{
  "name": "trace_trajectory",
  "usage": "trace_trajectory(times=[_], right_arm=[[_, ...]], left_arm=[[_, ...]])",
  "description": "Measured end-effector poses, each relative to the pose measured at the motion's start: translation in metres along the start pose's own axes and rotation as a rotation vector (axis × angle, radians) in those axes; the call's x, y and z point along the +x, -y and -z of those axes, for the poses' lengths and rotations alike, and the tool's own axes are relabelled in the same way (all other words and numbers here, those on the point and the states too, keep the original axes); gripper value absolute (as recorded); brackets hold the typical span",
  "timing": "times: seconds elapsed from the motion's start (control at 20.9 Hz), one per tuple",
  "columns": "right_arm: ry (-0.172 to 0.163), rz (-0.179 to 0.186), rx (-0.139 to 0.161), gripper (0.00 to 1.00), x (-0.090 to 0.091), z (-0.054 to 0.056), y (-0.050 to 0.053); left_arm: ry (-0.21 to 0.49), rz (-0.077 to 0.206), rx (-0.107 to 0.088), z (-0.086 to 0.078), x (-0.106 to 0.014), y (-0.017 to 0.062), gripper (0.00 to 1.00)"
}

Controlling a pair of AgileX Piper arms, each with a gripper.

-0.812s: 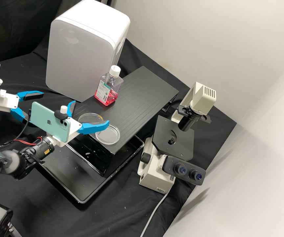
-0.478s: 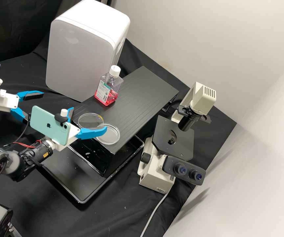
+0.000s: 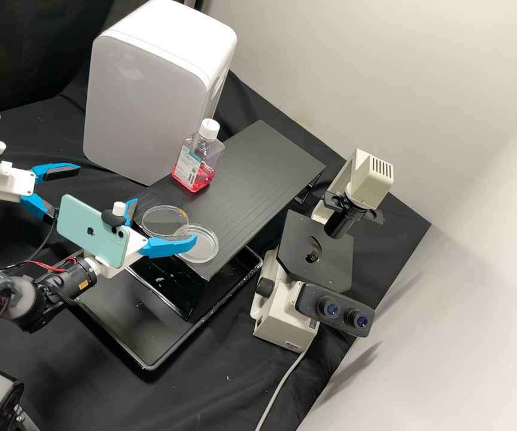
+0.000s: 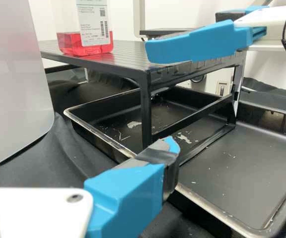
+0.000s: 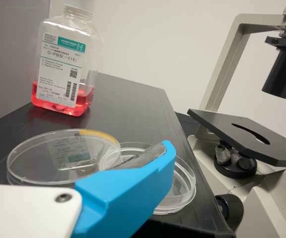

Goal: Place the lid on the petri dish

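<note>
Nearest to us, on the black surface (image 3: 222,383), lies a flat black tray (image 3: 121,335). A black rack (image 3: 258,173) stands in the tray, and a white microscope (image 3: 306,287) is to its right.

At the near left corner of the rack we see the right claw (image 3: 164,224). Its two blue fingers are spread wide apart and clamp nothing. The near finger (image 5: 128,188) reaches over the near left part of the petri dish (image 3: 206,245). The other finger stands just to the left of the lid (image 3: 163,220).

So the lid lies between the two fingers, on top of the rack. We cannot tell whether either finger touches it. The lid is not seated on the dish. It lies to the left of the dish and slightly farther from us. In the right wrist view its right edge overlaps the rim of the dish.

Farther left, off the rack and above the surface, is the left claw (image 3: 61,190). It is also released, its fingers apart and holding nothing, well apart from the lid and the dish.

Farther back on the rack stands a clear bottle (image 3: 195,160) with red liquid and a white cap. Behind it, on the surface, is a big white box (image 3: 151,90).
</note>
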Motion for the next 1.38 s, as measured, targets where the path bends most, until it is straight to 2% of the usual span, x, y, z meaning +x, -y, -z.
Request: trace_trajectory(times=[0.14, 0.19, 1.38], right_arm=[[0.0, 0.0, 0.0, 1.0, 0.0, 0.0, 0.0], [0.0, 0.0, 0.0, 0.0, 0.0, 0.0, 0.0], [0.012, 0.011, 0.002, 0.0, 0.0004, -0.0014, -0.0001]], left_arm=[[0.0, 0.0, 0.0, 0.0, 0.0, 0.0, 1.0], [0.0, 0.0, 0.0, 0.0, 0.0, 0.0, 1.0], [0.0, 0.0, 0.0, 0.0, 0.0, 0.0, 1.0]])
